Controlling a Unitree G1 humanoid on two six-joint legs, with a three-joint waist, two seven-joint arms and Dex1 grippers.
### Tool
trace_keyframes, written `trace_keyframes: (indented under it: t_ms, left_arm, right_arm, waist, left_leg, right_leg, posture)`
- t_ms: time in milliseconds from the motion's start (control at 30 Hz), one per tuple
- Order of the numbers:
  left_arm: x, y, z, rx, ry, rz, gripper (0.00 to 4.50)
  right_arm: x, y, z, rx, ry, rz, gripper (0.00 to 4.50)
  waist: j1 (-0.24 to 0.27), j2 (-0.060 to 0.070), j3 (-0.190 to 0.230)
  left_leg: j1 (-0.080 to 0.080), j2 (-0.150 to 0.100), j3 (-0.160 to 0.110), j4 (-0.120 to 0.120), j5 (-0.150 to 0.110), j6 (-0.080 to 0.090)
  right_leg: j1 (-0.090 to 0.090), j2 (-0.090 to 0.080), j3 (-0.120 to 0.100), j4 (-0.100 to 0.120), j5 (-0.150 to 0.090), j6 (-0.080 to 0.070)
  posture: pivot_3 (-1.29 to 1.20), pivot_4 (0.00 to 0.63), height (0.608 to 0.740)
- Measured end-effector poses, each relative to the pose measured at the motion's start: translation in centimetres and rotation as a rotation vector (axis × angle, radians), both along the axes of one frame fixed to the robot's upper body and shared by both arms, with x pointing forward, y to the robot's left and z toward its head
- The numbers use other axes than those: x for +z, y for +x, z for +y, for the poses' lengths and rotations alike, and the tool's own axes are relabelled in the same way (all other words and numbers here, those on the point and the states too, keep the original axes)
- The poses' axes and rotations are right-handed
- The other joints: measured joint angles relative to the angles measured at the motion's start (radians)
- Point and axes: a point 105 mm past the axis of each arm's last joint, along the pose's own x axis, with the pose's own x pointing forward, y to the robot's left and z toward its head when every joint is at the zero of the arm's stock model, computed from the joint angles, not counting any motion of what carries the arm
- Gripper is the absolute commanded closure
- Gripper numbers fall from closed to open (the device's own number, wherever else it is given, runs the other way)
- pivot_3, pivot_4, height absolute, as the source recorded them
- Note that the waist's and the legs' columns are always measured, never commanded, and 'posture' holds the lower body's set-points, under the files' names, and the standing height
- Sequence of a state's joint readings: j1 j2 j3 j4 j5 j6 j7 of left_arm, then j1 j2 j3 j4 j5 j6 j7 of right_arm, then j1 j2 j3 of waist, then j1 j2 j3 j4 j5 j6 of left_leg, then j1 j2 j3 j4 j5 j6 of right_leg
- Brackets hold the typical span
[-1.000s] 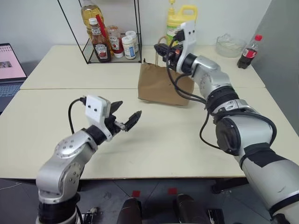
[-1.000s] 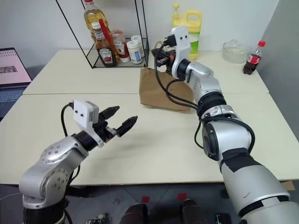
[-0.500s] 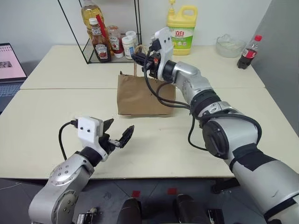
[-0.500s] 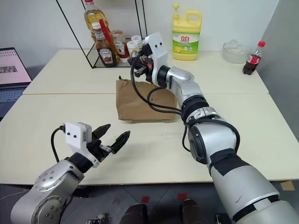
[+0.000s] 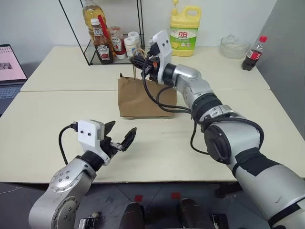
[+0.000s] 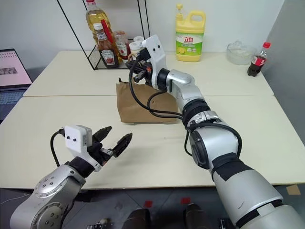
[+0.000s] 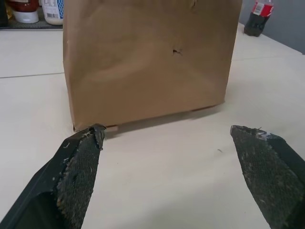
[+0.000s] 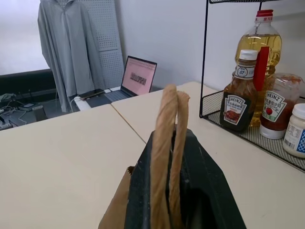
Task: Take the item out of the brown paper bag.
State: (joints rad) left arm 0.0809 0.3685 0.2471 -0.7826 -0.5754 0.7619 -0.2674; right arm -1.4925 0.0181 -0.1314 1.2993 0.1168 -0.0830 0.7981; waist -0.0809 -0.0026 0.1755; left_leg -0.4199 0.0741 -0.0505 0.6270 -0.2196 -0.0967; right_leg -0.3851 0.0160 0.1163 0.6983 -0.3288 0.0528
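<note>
The brown paper bag [image 5: 143, 98] stands upright on the cream table [image 5: 57, 119], a little left of centre. My right gripper [image 5: 139, 61] is above the bag's top edge, shut on its two twisted cord handles [image 8: 164, 124], which rise between the black fingers [image 8: 209, 195]. My left gripper [image 5: 121, 130] hovers low over the table in front of the bag, open and holding nothing; in the left wrist view the bag [image 7: 147, 57] faces its spread fingertips [image 7: 78, 162]. The item is hidden.
A wire rack [image 5: 112, 43] with sauce and oil bottles stands at the back left, close behind the bag. A yellow detergent jug [image 5: 185, 24], a glass bowl [image 5: 234, 46] and a cola bottle [image 5: 252, 52] are along the back right. A laptop [image 5: 8, 67] sits far left.
My right gripper has dragged the bag leftwards by its handles, most of it in the first half second. My left gripper has drawn back towards me and sunk a little, still open.
</note>
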Motion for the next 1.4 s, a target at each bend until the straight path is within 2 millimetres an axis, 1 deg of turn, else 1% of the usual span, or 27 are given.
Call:
trace_keyframes:
  t_ms: [133,200,300,433,500,600,667,833,933,1033,1100,1200,1233,1300,1400]
  left_arm:
    - [0.0,0.1,-0.1,-0.01,-0.001,0.002,0.0]
    - [0.0,0.2,-0.1,-0.014,-0.004,0.003,0.0]
    - [0.1,0.4,-0.1,-0.024,-0.001,-0.001,0.0]
    - [0.1,0.8,-0.2,-0.044,0.003,0.005,0.0]
    - [0.0,1.1,-0.3,-0.057,0.004,0.009,0.0]
    - [0.2,1.5,-0.5,-0.081,0.008,0.006,0.0]
    - [0.3,1.8,-0.5,-0.096,0.013,0.004,0.0]
    - [0.6,2.3,-0.4,-0.155,0.044,0.008,0.0]
    - [1.2,2.5,-0.1,-0.218,0.083,0.011,0.0]
    - [2.4,3.6,1.0,-0.227,0.139,-0.007,0.0]
    - [3.6,5.0,2.2,-0.195,0.179,-0.04,0.0]
    - [6.6,7.8,4.3,-0.119,0.249,-0.124,0.0]
    - [7.5,8.8,4.7,-0.097,0.264,-0.152,0.0]
    - [9.1,10.7,5.3,-0.057,0.309,-0.206,0.0]
    - [9.9,13.6,5.1,-0.037,0.374,-0.238,0.0]
  right_arm:
    - [-3.0,-0.2,0.2,0.012,-0.028,0.037,4.44]
    - [-3.4,-0.3,0.3,0.013,-0.043,0.031,4.44]
    - [-3.1,-0.3,0.2,0.014,-0.043,0.012,3.84]
    - [-2.9,-0.1,-0.7,0.016,-0.051,0.002,2.51]
    - [-2.5,0.1,-1.3,0.01,-0.054,-0.012,1.76]
    - [-1.6,0.4,-2.6,-0.008,-0.057,-0.046,0.68]
    - [-1.4,0.5,-3.5,-0.004,-0.065,-0.067,0.04]
    - [-1.6,-0.1,-6.5,0.024,-0.117,-0.106,0.04]
    - [-2.4,-1.6,-8.9,0.052,-0.159,-0.106,0.04]
    - [-3.7,-3.7,-10.9,0.062,-0.189,-0.057,0.04]
    - [-3.8,-4.9,-12.1,0.035,-0.195,-0.032,0.04]
    - [-3.6,-6.1,-14.1,-0.074,-0.175,-0.018,0.04]
    - [-3.7,-6.3,-14.7,-0.119,-0.165,-0.011,0.04]
    - [-4.6,-6.7,-15.8,-0.217,-0.157,0.022,0.04]
    - [-6.7,-7.6,-16.8,-0.338,-0.157,0.073,0.04]
  waist:
    - [0.0,-0.001,0.0]
    - [0.0,-0.001,0.0]
    - [0.0,-0.001,0.0]
    - [0.0,-0.001,0.0]
    - [0.0,-0.001,0.0]
    - [0.0,-0.001,0.0]
    - [0.0,-0.001,0.0]
    - [0.002,-0.001,0.0]
    - [0.007,-0.001,-0.001]
    - [0.013,-0.001,0.0]
    - [0.019,-0.001,0.0]
    - [0.025,-0.001,0.0]
    - [0.026,-0.001,0.0]
    - [0.029,-0.001,-0.001]
    - [0.037,-0.001,-0.001]
  left_leg:
    - [0.0,0.0,0.0,0.0,0.0,0.0]
    - [0.0,0.0,0.0,0.0,0.0,0.0]
    - [0.001,0.0,0.0,0.0,0.0,0.0]
    - [0.001,0.0,0.0,0.0,0.0,0.0]
    - [0.001,0.0,0.0,0.0,0.0,0.0]
    - [0.001,0.0,0.0,0.0,0.0,0.0]
    - [0.001,0.0,0.0,0.0,0.0,0.0]
    - [0.001,0.0,-0.001,0.0,0.0,0.0]
    - [0.001,0.0,-0.001,0.0,0.0,0.0]
    - [0.001,0.0,-0.002,0.0,0.0,0.0]
    - [0.001,0.0,-0.002,0.0,0.0,0.0]
    - [0.001,0.0,-0.002,0.0,0.0,0.0]
    - [0.001,0.0,-0.002,0.0,0.0,0.0]
    - [0.001,-0.001,-0.002,0.001,0.0,0.0]
    - [0.0,-0.002,-0.003,0.001,0.0,0.0]
  right_leg:
    - [0.0,0.0,0.0,0.0,0.0,0.0]
    - [0.0,0.0,0.0,0.0,0.0,0.0]
    - [0.001,0.0,0.0,0.0,0.0,0.0]
    - [0.001,0.0,0.0,0.0,0.0,0.0]
    - [0.001,0.0,0.0,0.0,0.0,0.0]
    - [0.001,0.0,0.0,0.0,0.0,0.0]
    - [0.001,0.0,0.0,0.0,0.0,0.0]
    - [0.002,0.0,-0.001,0.0,0.0,0.0]
    - [0.002,0.0,-0.001,0.0,0.0,0.0]
    - [0.002,0.0,-0.002,0.0,0.0,0.0]
    - [0.002,0.0,-0.002,0.0,0.0,0.0]
    - [0.002,0.001,-0.002,-0.001,0.0,0.0]
    - [0.002,0.001,-0.002,0.0,0.0,0.0]
    - [0.002,0.001,-0.001,-0.001,0.0,0.0]
    - [0.001,0.0,-0.002,-0.001,0.0,0.0]
  posture:
    - [0.0,0.15,0.74]
    - [0.0,0.15,0.74]
    - [0.0,0.15,0.74]
    - [0.0,0.15,0.74]
    - [0.0,0.15,0.74]
    - [0.0,0.15,0.74]
    - [0.0,0.15,0.74]
    - [0.0,0.15,0.74]
    - [0.0,0.15,0.74]
    - [0.0,0.15,0.74]
    - [0.0,0.15,0.74]
    - [0.0,0.15,0.74]
    - [0.0,0.15,0.74]
    - [0.0,0.15,0.74]
    - [0.0,0.15,0.74]
